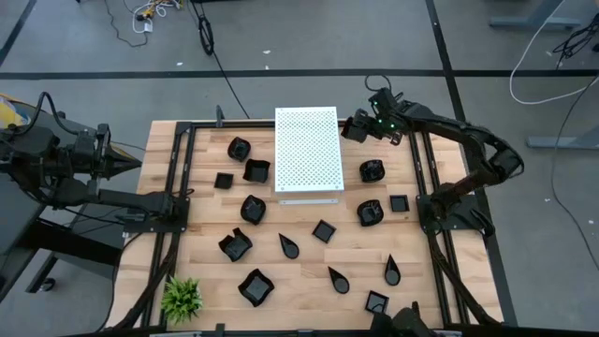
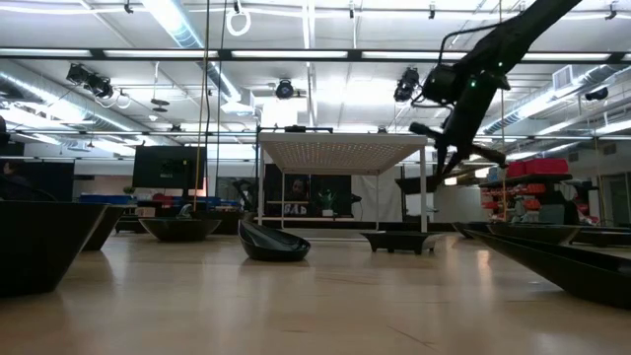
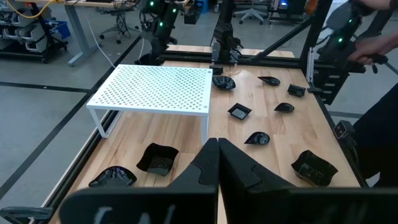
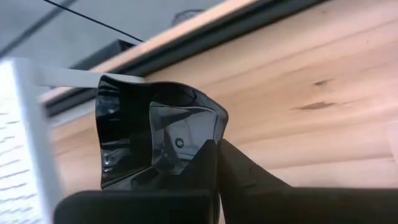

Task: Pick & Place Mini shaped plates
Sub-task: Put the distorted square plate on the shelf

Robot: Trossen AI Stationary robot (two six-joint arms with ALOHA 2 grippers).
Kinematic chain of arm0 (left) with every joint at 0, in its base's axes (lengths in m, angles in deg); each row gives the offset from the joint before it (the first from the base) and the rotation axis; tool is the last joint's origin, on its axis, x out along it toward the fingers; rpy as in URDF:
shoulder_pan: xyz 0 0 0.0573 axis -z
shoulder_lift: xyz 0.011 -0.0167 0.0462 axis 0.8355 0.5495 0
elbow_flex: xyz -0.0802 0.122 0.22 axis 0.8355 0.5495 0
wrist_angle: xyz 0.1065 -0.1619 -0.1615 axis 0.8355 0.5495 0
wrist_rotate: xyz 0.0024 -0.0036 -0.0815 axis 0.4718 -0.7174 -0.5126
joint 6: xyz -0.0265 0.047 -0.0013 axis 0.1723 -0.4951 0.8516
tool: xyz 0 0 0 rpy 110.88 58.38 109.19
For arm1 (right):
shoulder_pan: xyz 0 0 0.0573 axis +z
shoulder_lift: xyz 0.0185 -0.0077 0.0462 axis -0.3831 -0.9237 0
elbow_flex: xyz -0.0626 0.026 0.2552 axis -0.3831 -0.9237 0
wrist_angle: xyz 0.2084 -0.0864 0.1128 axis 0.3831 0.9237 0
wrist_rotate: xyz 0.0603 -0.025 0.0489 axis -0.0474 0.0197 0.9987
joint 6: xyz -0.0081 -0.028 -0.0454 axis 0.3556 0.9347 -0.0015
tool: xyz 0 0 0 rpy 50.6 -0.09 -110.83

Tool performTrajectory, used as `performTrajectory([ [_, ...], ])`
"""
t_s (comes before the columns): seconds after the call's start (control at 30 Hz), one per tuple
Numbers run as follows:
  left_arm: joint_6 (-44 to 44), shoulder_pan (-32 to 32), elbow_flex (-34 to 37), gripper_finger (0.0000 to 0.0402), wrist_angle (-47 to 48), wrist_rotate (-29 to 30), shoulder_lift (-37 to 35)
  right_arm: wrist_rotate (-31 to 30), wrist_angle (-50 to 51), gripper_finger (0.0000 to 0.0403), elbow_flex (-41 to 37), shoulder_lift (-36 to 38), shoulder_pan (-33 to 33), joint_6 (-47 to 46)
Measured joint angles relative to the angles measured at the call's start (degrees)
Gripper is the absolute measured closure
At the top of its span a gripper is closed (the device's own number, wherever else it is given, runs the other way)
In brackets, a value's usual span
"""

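Observation:
Several small glossy black plates lie scattered on the wooden table (image 1: 309, 267), among them a teardrop one (image 1: 289, 246), a square one (image 1: 324, 230) and a rounded one (image 1: 372, 170). A white perforated board (image 1: 307, 153) stands on legs at the table's far middle. My right gripper (image 1: 358, 126) hangs raised beside the board's far right corner, shut on a black square-ish plate (image 4: 155, 134); the low view shows this gripper (image 2: 446, 133) well above the table. My left gripper (image 1: 134, 161) is shut and waits off the table's left edge, pointing right. My right gripper pinches the black plate by its rim (image 4: 194, 148) between the two fingers (image 4: 239, 171). The plate is lifted clear of the table and tilted, its hollow facing the wrist camera.
Black frame rails (image 1: 178, 178) run along the table's left and right sides. A small green plant (image 1: 182, 298) stands at the near left corner. Bare wood shows to the right of the board (image 1: 384, 145). A person's arm shows beyond the table's near side.

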Motion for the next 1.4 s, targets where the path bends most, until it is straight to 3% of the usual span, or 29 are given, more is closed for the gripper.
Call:
performTrajectory([
  [0.3,0.0,0.0,0.01,0.0399,0.0,0.01,-0.02,0.16,-0.59,0.0397,0.0,5.79,0.0,-1.4],
  [0.53,0.0,0.0,0.01,0.0399,0.0,-0.01,0.0,6.69,-5.49,0.0397,0.24,7.03,0.66,-0.14],
  [1.03,0.0,0.0,0.01,0.0399,0.0,0.01,0.0,11.84,-6.29,0.0397,11.49,5.84,2.01,1.91],
  [1.4,0.0,0.0,0.01,0.0399,0.0,0.01,0.0,16.64,-5.85,0.0397,19.18,0.9,3.59,3.37],
])
